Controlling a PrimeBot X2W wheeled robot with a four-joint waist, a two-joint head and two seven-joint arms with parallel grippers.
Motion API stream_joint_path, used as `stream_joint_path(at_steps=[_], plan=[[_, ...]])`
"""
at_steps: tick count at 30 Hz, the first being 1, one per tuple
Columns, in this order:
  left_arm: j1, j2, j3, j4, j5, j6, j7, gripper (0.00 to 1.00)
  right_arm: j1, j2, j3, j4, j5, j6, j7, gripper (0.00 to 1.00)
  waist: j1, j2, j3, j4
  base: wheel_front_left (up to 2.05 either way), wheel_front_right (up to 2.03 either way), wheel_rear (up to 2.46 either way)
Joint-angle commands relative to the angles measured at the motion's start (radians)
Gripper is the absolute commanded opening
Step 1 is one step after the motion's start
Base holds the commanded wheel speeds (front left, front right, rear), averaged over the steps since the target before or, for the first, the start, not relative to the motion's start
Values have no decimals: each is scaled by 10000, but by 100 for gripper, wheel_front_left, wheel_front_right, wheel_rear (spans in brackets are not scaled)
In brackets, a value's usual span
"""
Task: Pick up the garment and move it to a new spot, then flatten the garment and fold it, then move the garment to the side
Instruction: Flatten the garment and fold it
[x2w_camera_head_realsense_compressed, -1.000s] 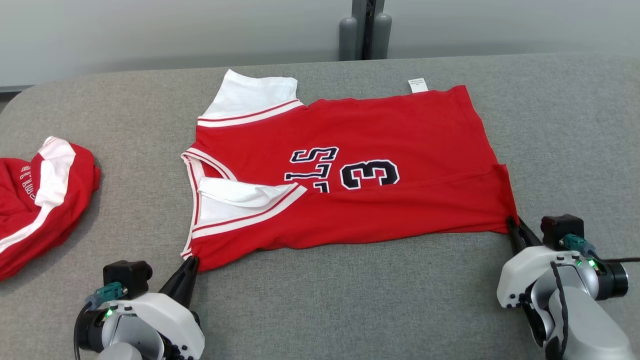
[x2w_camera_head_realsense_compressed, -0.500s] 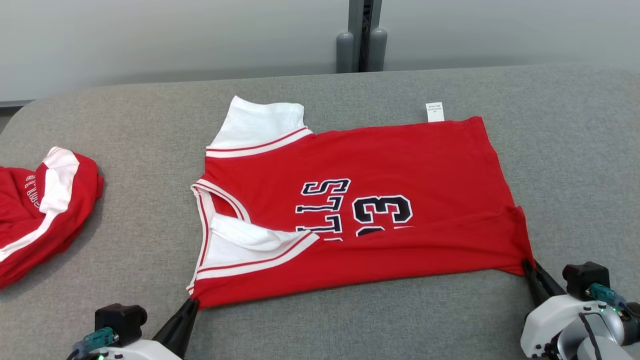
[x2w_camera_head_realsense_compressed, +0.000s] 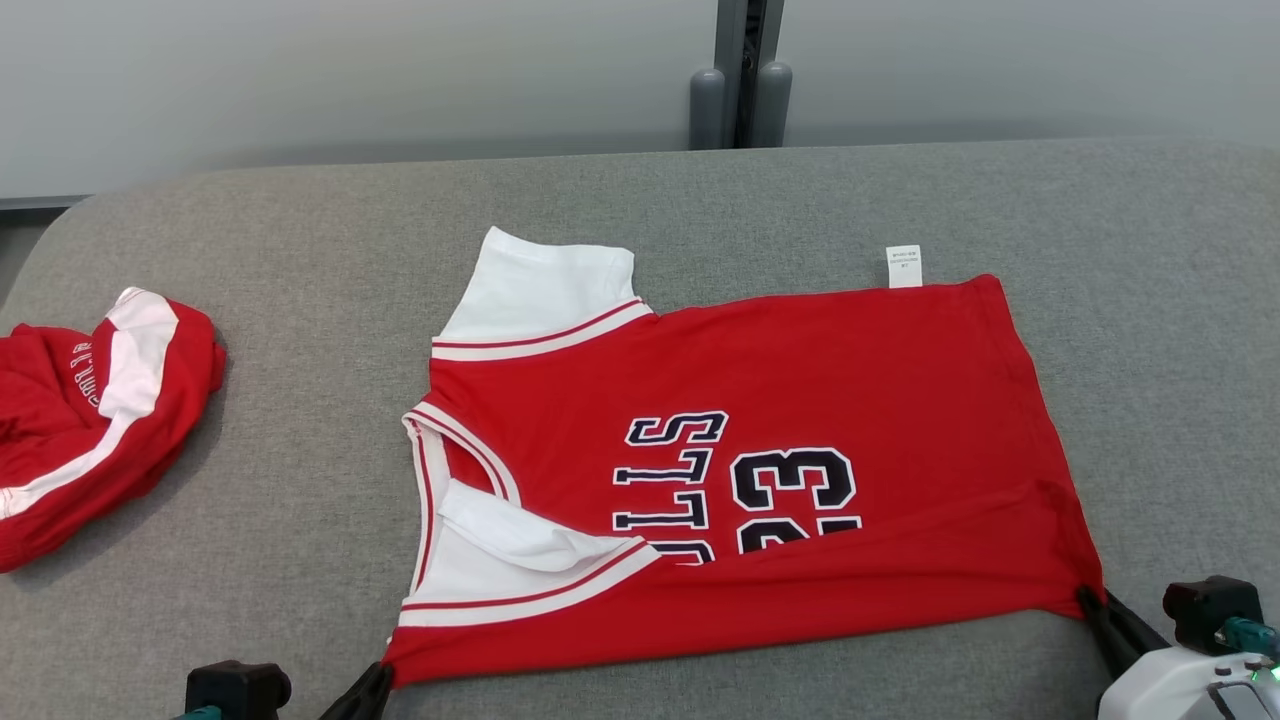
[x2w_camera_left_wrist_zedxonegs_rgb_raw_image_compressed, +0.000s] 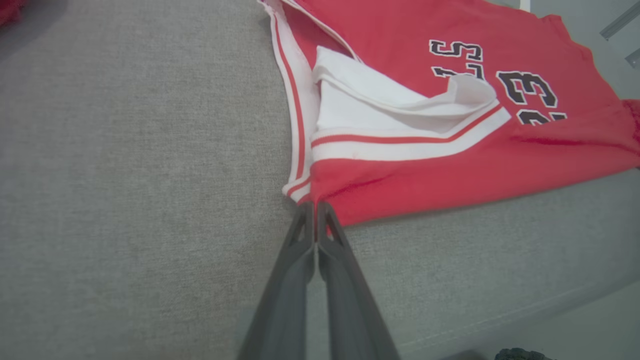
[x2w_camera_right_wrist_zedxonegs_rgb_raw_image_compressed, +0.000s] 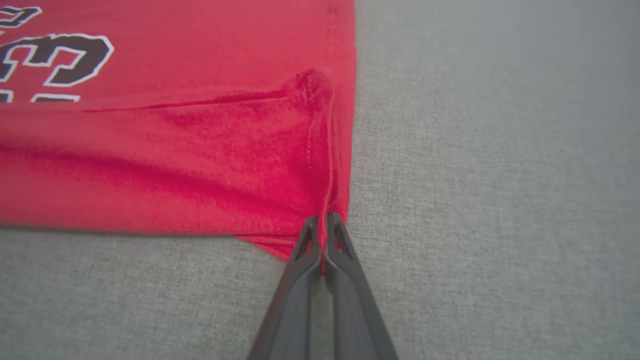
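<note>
Matt red knit cloth jersey (x2w_camera_head_realsense_compressed: 800, 400), coarse grey woven fabric table (x2w_camera_head_realsense_compressed: 300, 300)

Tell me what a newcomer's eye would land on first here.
The red jersey, numbered 23, lies spread across the middle of the grey table, its near edge folded over. The left tool and right tool are each shut on a near corner. A second red garment sits bunched at the far left.
</note>
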Motion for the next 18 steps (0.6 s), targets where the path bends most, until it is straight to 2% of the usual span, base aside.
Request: stream_joint_path(at_steps=[1, 5, 6, 7, 8, 9, 10, 15, 18], plan=[[8, 97, 80, 163, -20, 0, -63, 0, 252, -3, -97, -159, 80, -8, 240, 0, 0, 0, 28, -10, 0, 0, 0], [-245, -41, 34, 552, 16, -191, -248, 0, 528, 196, -79, -621, 1, -4, 950, 0, 0, 0, 47, -35, 0, 0, 0], [-302, -78, 22, 669, 36, -216, -288, 1, 587, 228, -111, -749, -24, -4, 1080, 16, 0, 0, 49, -44, 0, 0, 0], [-335, -132, 29, 763, 24, -222, -344, 22, 653, 248, -175, -855, -53, -4, 1186, 42, 0, 0, 51, -53, 0, 0, 0], [-359, -167, 30, 859, 17, -233, -383, 28, 677, 264, -302, -936, -144, -4, 1195, 100, 0, 0, 52, -67, 0, 0, 0], [-399, -203, 39, 950, 8, -225, -453, 86, 665, 283, -460, -1047, -273, -5, 1162, 100, 0, 0, 50, -85, 0, 0, 0], [-445, -276, 88, 991, -32, -203, -547, 100, 654, 314, -636, -1161, -397, -5, 1109, 100, 0, 0, 46, -103, 0, 0, 0], [-543, -481, 364, 1055, -34, 20, -1004, 100, 501, 564, -1512, -1532, -1283, -5, 594, 100, 0, 0, -23, -203, 0, 0, 0], [-720, -575, 662, 977, 7, 178, -1467, 100, 267, 937, -1912, -1733, -1894, -5, 146, 100, 0, 0, -101, -255, 0, 0, 0]])
